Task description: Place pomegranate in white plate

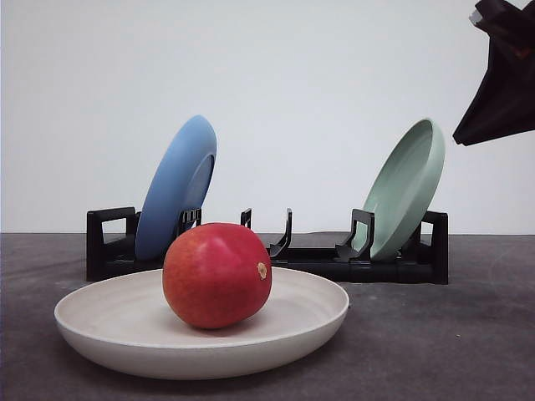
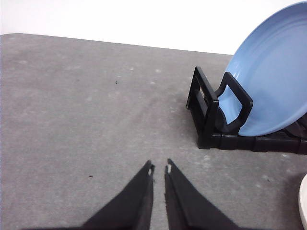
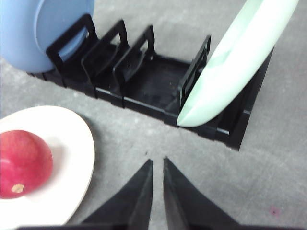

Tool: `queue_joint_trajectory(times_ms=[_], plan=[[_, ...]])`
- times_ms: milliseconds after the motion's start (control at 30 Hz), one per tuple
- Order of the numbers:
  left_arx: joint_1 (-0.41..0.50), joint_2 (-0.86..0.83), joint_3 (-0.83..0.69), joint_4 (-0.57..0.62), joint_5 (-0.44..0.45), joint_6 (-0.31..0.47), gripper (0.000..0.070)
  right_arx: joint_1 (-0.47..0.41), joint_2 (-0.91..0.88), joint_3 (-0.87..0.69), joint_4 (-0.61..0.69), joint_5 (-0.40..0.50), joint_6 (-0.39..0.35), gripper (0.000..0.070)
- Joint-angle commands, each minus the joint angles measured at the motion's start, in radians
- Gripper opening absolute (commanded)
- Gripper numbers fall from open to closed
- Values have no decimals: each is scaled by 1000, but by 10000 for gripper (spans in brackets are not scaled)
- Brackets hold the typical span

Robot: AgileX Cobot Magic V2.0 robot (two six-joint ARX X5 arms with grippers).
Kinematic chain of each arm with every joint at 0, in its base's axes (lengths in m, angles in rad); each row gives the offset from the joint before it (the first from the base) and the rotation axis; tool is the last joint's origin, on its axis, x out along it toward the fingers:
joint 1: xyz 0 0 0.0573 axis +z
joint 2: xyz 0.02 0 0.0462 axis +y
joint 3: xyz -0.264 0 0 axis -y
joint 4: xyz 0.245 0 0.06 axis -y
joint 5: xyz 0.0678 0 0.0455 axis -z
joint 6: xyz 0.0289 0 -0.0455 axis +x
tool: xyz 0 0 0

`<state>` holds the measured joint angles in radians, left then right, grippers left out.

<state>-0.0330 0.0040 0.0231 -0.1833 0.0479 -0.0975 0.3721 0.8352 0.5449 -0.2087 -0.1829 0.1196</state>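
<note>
Pomegranate (image 1: 216, 274) sits inside the white plate (image 1: 100, 334), resting on the plate's shallow floor a little right of its middle, with the raised rim clear all around it. The plate lies flat on the grey desk (image 1: 451, 342), near the front edge of the front view, with bare desk to either side of it. Behind it a black rack (image 1: 313, 261) runs across the desk; a blue plate (image 1: 177, 185) leans in its left end and a pale green plate (image 1: 407, 185) leans in its right end, with the slots between them open.

The fruit is smooth and rounded, deep red with an orange tint toward its lower side, and a small tan stem scar faces right.

In its wrist view the left end effector (image 2: 159, 167) hangs over bare desk beside the rack's blue-plate end, fingers nearly together with only a thin slit between them, gripping nothing. The right end effector (image 3: 157, 162) hovers above the strip of desk between the white plate's rim and the rack, likewise almost closed and empty. A dark part of an arm (image 1: 501, 75) shows high at the right of the front view.
</note>
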Motion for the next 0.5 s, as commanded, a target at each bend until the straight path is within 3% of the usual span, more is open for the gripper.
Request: queue_joint_trajectory(times_ms=[0,100,267,467], plan=[[1,0,-11,-3,-4,7,27,4,6,-1,9,0,-7,33],[1,0,-11,-3,-4,7,27,4,6,-1,9,0,-7,33],[1,0,-11,-3,-4,7,26,-9,-36,-11,-7,34,-122,33],[1,0,-11,-3,-4,7,26,-91,-215,-131,7,41,-131,33]])
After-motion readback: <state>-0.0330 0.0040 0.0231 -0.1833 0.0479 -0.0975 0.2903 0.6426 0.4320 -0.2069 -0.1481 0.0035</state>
